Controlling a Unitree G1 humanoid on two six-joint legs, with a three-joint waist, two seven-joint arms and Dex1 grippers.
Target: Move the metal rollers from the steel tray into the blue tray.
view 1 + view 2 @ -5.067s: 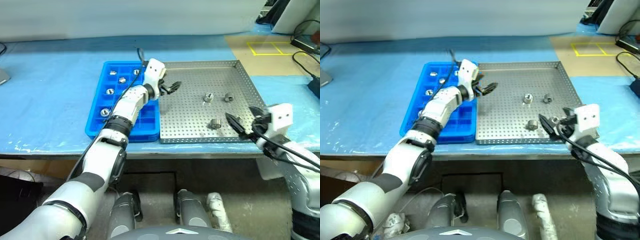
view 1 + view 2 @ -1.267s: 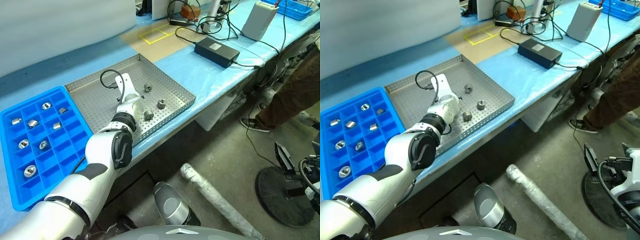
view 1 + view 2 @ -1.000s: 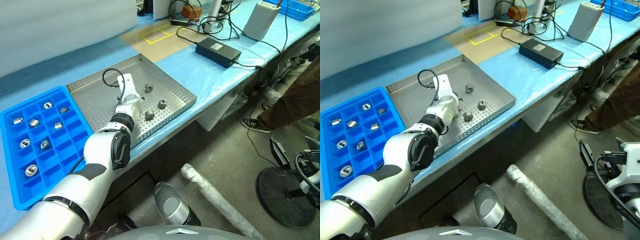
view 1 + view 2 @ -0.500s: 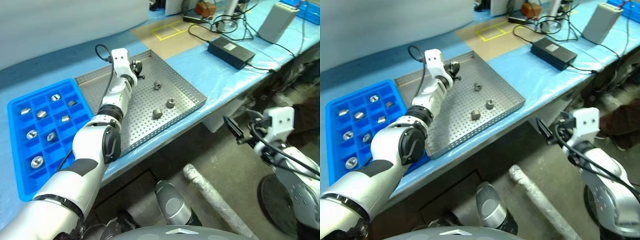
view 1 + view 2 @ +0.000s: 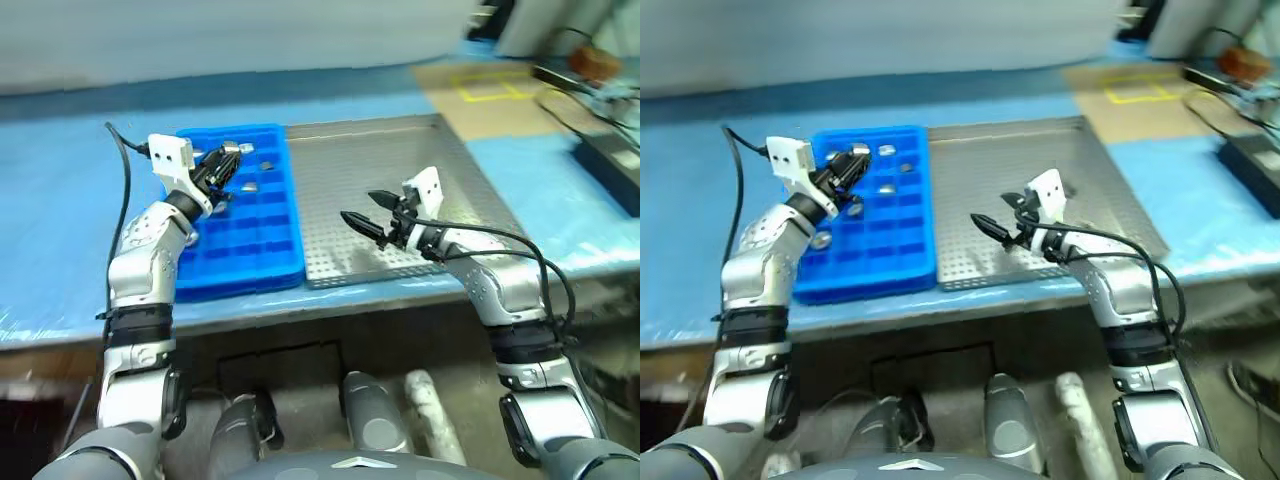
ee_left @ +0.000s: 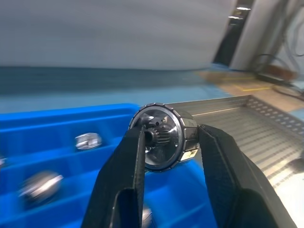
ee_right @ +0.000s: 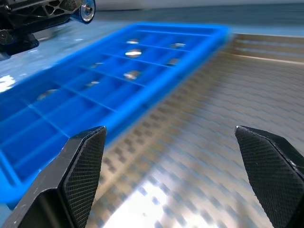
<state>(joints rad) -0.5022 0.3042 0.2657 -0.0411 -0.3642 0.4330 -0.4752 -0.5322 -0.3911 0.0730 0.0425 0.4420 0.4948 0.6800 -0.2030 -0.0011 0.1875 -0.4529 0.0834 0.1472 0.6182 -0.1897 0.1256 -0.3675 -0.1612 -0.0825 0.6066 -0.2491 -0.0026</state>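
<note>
Left gripper (image 6: 166, 142) clamped on a roller (image 6: 164, 137), held over the far end of the blue tray (image 5: 255, 270). Right gripper (image 5: 362, 208) spread wide, empty, above the steel tray (image 5: 470, 190). The roller is a short silver cylinder, ribbed rim, dark geared bore. I judge it dense for its size, rigid and slick; it would roll if dropped on its side. I pinch it across the curved side, as held now. Several rollers (image 5: 250, 186) already sit in compartments. I see at least one still on the steel tray.
</note>
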